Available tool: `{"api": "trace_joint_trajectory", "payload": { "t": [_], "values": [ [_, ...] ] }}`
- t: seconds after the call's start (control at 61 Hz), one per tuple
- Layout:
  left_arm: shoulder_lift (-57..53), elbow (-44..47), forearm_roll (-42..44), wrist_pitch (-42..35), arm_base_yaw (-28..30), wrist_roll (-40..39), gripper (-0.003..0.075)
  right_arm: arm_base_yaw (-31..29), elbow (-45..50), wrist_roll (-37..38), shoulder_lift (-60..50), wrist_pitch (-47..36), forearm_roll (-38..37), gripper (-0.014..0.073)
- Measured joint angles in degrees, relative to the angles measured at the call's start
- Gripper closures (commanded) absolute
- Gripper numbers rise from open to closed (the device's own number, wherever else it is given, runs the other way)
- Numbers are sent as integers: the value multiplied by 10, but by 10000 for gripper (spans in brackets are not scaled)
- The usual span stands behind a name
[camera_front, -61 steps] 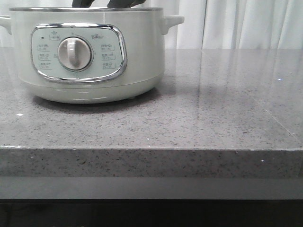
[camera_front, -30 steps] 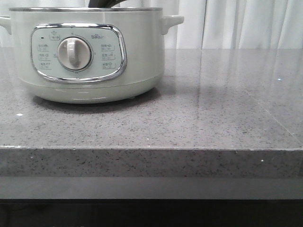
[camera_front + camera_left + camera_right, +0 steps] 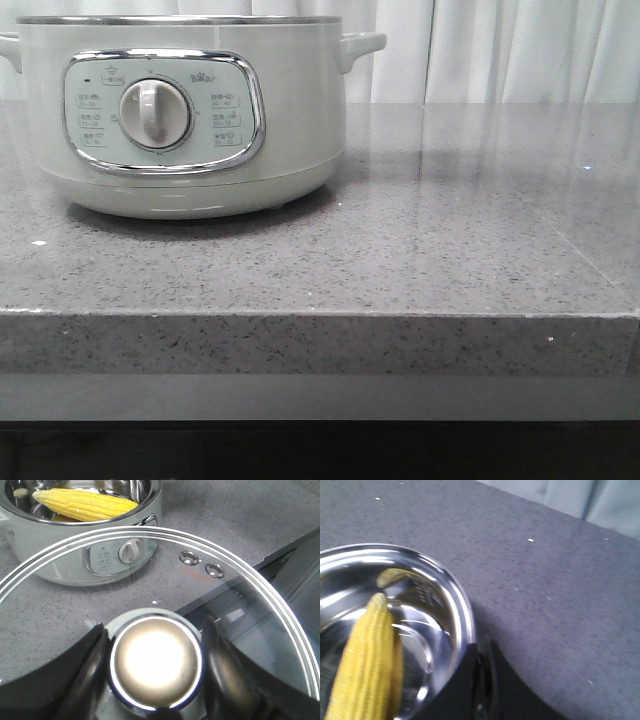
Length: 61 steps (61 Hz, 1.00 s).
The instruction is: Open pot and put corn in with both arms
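Note:
The pot (image 3: 180, 110) stands uncovered at the left of the grey counter, and no gripper shows in the front view. The corn (image 3: 85, 505) lies inside its steel bowl, seen also as a yellow cob (image 3: 365, 665) in the right wrist view. My left gripper (image 3: 155, 632) is shut on the metal knob (image 3: 156, 662) of the glass lid (image 3: 250, 625), held in the air off to the side of the pot (image 3: 60, 555). My right gripper (image 3: 481, 652) hangs above the pot's rim (image 3: 457, 597), fingers pressed together with nothing between them.
The speckled grey counter (image 3: 450, 230) stretches to the right of the pot, with its front edge (image 3: 320, 315) near the camera. White curtains (image 3: 520, 50) hang behind. Two small steam vents (image 3: 202, 564) sit in the lid glass.
Dark gripper fingers that showed above the pot's rim in the front view have risen out of that view. The pot has barely shifted.

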Motion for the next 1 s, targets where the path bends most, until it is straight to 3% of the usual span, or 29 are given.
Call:
{"api": "trace_joint_trajectory", "payload": {
  "t": [0.328, 0.607, 0.788, 1.001],
  "values": [
    [5, 0, 0, -5, 0, 0, 459, -115, 288, -6, -215, -121, -10, 655],
    [77, -27, 0, -24, 0, 0, 459, -121, 565, -30, -467, -253, -10, 655],
    [144, -77, 3, -49, 0, 1, 459, -121, 699, -31, -627, -270, -10, 655],
    [255, -166, 34, -60, 0, 2, 459, -121, 779, -31, -759, -271, -10, 655]
  ]
}}
